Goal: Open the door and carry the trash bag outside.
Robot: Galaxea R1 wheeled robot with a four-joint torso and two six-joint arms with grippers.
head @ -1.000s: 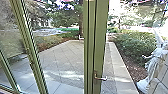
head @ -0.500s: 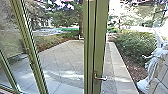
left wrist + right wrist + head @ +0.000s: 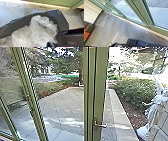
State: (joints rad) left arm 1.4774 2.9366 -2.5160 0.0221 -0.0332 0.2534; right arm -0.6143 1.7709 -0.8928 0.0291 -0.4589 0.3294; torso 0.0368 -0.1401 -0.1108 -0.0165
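Bag [image 3: 41, 29]: clear, crumpled plastic, heaped right up at the left jaws [image 3: 49, 44]. Robot's plate [image 3: 57, 16] with its round fitting sits next to it; the jointed bar [image 3: 75, 35] is close by the jaws too. Left jaws: can't tell if spread, pressed together or pinching the bag. Right jaws [image 3: 115, 45]: can't tell either, too dark and cut off.

Beyond the bag from the left jaws: bare grey floor [image 3: 73, 20], then a pale sill [image 3: 50, 5] with green framing behind.

Out past the right jaws: more of the floor, running up to the foot of the green-framed glazing [image 3: 140, 13]. Off to one side of those jaws, a cream wall [image 3: 91, 11] with brown, orange and green blocks [image 3: 87, 33] against it.

Door [image 3: 100, 89]: green upright, well ahead of both jaws, metal lever [image 3: 101, 126] on it pointing sideways. Can't tell if it's latched.

Farther out than the door: paved yard [image 3: 62, 107], pale paving strip [image 3: 120, 117] along its edge, shrub [image 3: 135, 93], trees [image 3: 65, 62], plus a whitish figure-like shape [image 3: 152, 112] near the shrub. Glazing bar [image 3: 32, 104] leans across the head view on the robot's left.
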